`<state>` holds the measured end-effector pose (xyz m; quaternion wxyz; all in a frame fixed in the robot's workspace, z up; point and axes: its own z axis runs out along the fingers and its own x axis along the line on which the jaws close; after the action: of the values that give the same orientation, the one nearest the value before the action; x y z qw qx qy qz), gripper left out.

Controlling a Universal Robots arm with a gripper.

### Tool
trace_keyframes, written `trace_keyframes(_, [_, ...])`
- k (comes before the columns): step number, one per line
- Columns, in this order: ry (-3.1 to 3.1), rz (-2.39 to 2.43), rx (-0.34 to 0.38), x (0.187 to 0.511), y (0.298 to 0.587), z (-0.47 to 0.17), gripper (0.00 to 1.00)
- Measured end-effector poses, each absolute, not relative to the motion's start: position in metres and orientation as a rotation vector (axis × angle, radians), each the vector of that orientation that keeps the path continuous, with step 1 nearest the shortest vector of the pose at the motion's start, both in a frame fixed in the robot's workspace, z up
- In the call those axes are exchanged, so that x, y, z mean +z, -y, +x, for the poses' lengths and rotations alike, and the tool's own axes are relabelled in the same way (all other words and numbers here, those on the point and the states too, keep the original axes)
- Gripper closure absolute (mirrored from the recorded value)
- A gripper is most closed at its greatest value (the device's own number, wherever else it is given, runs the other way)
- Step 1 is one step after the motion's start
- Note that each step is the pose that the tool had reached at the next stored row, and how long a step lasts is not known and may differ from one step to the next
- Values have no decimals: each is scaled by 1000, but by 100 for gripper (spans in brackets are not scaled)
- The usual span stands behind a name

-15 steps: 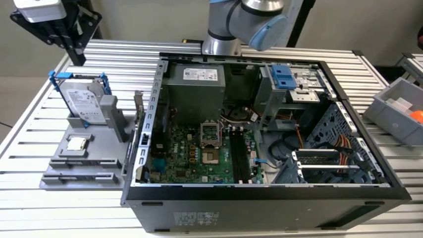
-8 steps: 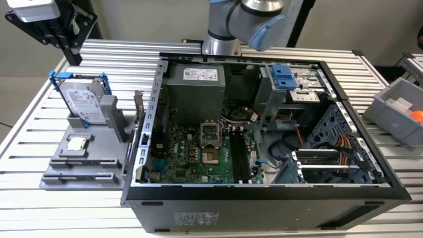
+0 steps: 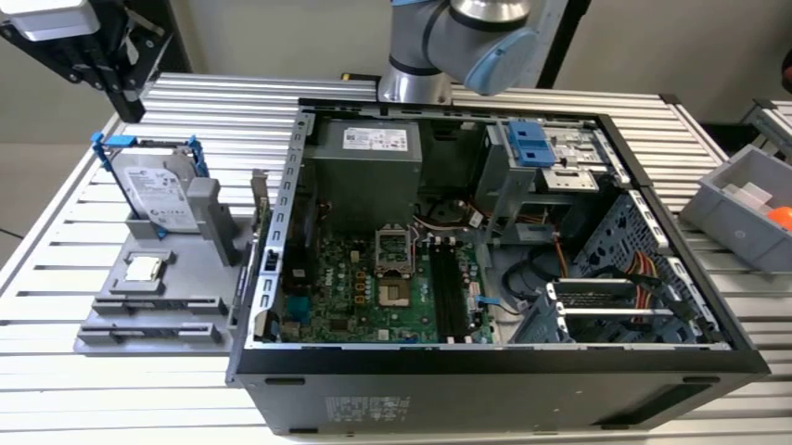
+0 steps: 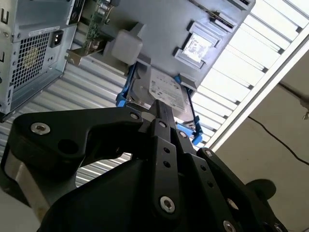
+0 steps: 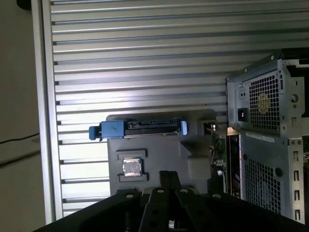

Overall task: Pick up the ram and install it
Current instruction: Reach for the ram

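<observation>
Not yet picked up: thin greenish-blue ram stick (image 3: 261,213), upright in grey plastic holder (image 3: 185,278), left of centre in exterior view. Black hand (image 3: 124,102) at upper left, closed, empty, well apart.

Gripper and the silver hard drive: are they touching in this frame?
Apart. In the exterior view the gripper hangs above the hard drive, which stands upright in its holder. Bare table slats show between the fingertips and the drive's top edge.
</observation>
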<state>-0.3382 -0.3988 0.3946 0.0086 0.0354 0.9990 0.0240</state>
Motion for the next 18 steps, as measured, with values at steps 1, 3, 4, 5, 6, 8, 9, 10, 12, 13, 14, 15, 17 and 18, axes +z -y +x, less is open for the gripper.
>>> trace_keyframes(1, [-3121, 111, 75, 395, 399, -339, 100])
trace_keyframes(3, [-3121, 111, 75, 395, 399, -341, 100])
trace_keyframes(4, [-3121, 111, 75, 395, 399, -342, 100])
trace_keyframes(5, [-3121, 111, 75, 395, 399, -343, 100])
trace_keyframes(6, [-3121, 111, 75, 395, 399, -344, 100])
trace_keyframes(8, [-3121, 111, 75, 395, 399, -346, 100])
trace_keyframes(9, [-3121, 111, 75, 395, 399, -347, 100])
trace_keyframes(10, [-3121, 111, 75, 395, 399, -348, 100])
trace_keyframes(12, [-3121, 111, 75, 395, 399, -349, 100])
trace_keyframes(13, [-3121, 111, 75, 395, 399, -350, 100])
trace_keyframes(14, [-3121, 111, 75, 395, 399, -351, 100])
trace_keyframes(15, [-3121, 111, 75, 395, 399, -352, 100])
trace_keyframes(17, [-3121, 111, 75, 395, 399, -354, 100])
trace_keyframes(18, [-3121, 111, 75, 395, 399, -354, 100])
